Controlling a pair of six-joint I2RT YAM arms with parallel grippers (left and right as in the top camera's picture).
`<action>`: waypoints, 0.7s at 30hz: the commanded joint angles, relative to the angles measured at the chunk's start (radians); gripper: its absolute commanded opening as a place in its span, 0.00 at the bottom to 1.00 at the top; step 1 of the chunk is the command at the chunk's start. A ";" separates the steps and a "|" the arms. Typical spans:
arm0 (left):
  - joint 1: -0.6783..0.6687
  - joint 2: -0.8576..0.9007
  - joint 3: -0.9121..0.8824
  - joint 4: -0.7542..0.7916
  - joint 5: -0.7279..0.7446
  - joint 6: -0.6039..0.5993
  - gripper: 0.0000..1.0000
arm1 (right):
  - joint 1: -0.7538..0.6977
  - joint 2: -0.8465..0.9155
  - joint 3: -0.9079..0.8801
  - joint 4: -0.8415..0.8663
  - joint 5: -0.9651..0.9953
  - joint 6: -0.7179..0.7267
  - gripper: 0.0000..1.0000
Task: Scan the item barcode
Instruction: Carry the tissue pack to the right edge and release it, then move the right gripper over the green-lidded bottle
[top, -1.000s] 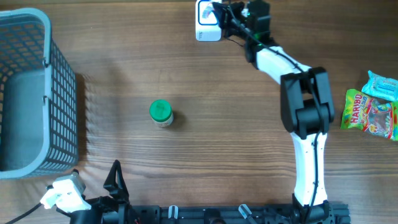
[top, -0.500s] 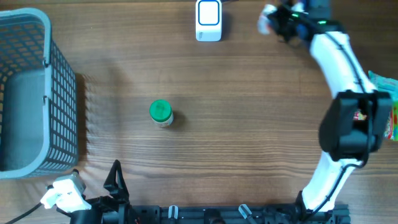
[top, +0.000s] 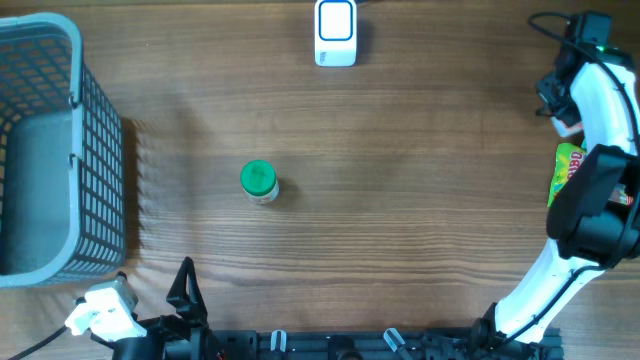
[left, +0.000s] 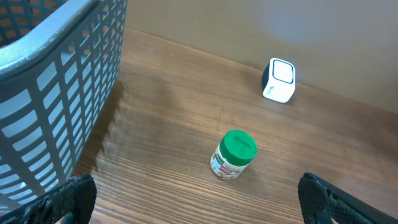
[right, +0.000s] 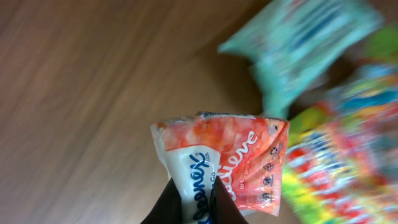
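The wooden table (top: 420, 200) has a wide bare stretch through its middle and right half. A grey plastic lattice basket (top: 75, 60) fills the left edge. A white box-shaped barcode scanner (top: 335, 33) stands at the far edge, and a small jar with a green lid (top: 258, 182) stands alone left of centre, well apart from both.

The right arm (top: 600, 90) reaches along the right edge, where goods crowd together: a teal packet (right: 298, 43) and a colourful candy bag (right: 336, 168) lie just beside each other on the wood.

The orange-and-white soft packet (right: 236, 155) is off the table, at the right edge and well apart from the scanner. Its printed face is turned to the wrist camera, with the white band of lettering slanting up to the left. The fingers and the frame edge hide its lower end, so its long axis cannot be told.

The right gripper (right: 198, 198) is clenched on that packet, pinching its lower part between the two dark fingers, and the rest stands out beyond the fingertips.

The left gripper (left: 193, 193) sits at the near-left corner beside the basket, jaws spread wide and holding nothing.
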 joint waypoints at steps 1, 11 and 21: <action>-0.006 -0.009 -0.004 0.003 -0.010 0.002 1.00 | -0.043 0.000 -0.013 -0.007 0.116 -0.089 0.48; -0.006 -0.009 -0.003 0.003 -0.010 0.002 1.00 | 0.084 -0.214 0.034 -0.034 -0.321 -0.217 0.89; -0.006 -0.009 -0.003 0.003 -0.010 0.002 1.00 | 0.580 -0.257 -0.037 -0.104 -0.954 -0.213 1.00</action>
